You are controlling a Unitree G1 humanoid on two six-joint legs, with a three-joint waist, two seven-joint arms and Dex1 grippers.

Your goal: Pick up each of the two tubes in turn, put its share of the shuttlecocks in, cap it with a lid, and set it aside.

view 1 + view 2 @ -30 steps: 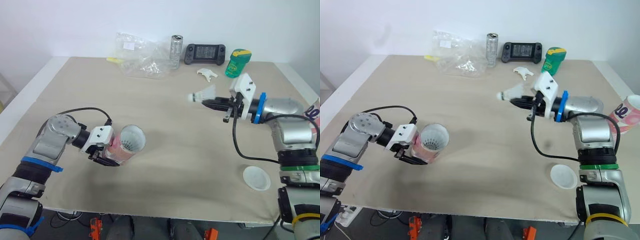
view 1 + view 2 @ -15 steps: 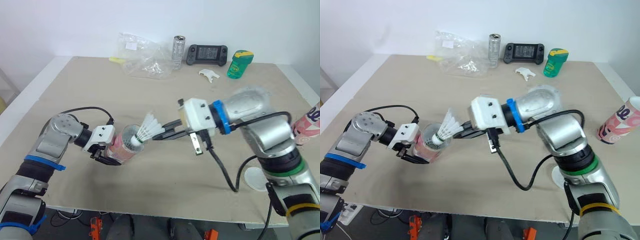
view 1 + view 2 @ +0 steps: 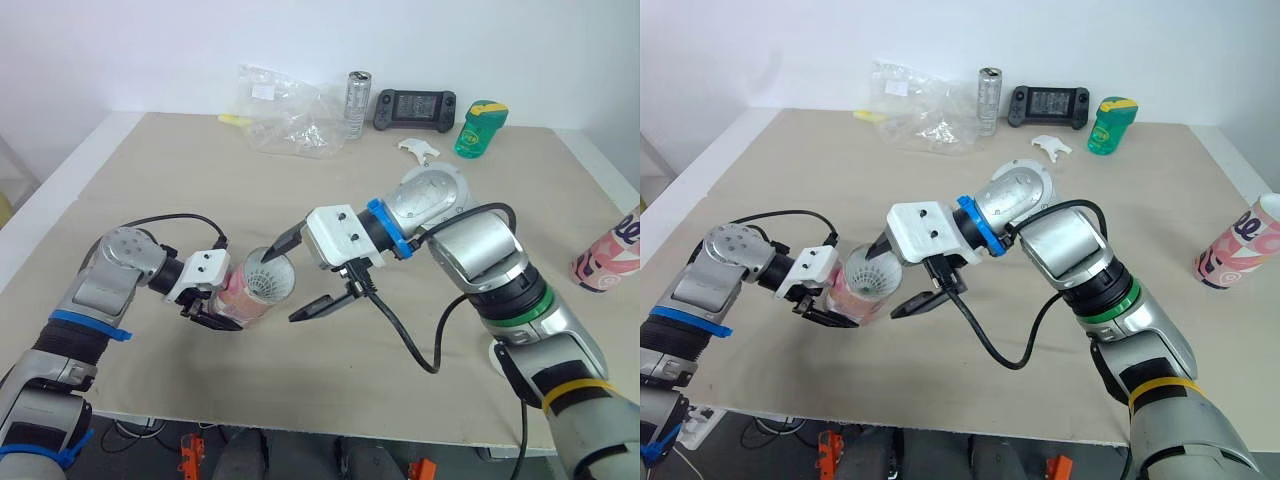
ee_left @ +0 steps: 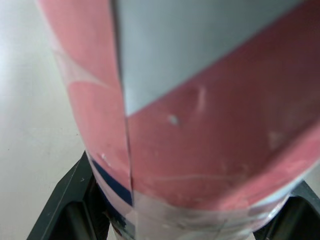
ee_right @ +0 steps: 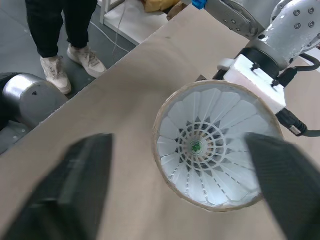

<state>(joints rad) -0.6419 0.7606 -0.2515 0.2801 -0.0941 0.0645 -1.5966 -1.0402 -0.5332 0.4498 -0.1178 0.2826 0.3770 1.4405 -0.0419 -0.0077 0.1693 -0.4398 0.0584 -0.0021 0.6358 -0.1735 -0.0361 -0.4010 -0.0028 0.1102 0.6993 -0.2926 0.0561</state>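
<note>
**Head views.**
- Left gripper (image 3: 222, 303): jaws pinching the first tube (image 3: 250, 290) round its lower body. It holds the tube off the desk (image 3: 150, 180) towards the front left corner, laid over with the mouth facing the right arm.
- Right gripper (image 3: 283, 287): jaws spread wide, one finger above and one below the tube's mouth, gripping nothing.
- Second tube (image 3: 608, 262): standing at the right edge, well apart from the first.
- Along the far edge: plastic bag (image 3: 285, 120), can (image 3: 357, 95), game controller (image 3: 414, 105), green bottle (image 3: 479, 127).

**Left wrist view.**
- Pink tube wall with a grey band, and black fingers (image 4: 65, 212) pressed on either side near its base.

**Right wrist view.**
- At least two shuttlecocks seated inside the tube, corks inward and skirts outward.
- A person's legs (image 5: 55, 25) beyond the desk's edge.

**Handling, as you should judge it.**
- The tube is probably light, thin-walled and glossy. Hold it mid-body, firmly enough not to slip and gently enough not to dent.
- Shuttlecocks weigh almost nothing and their feathers crush. Take them by the cork or the skirt's rim.
</note>
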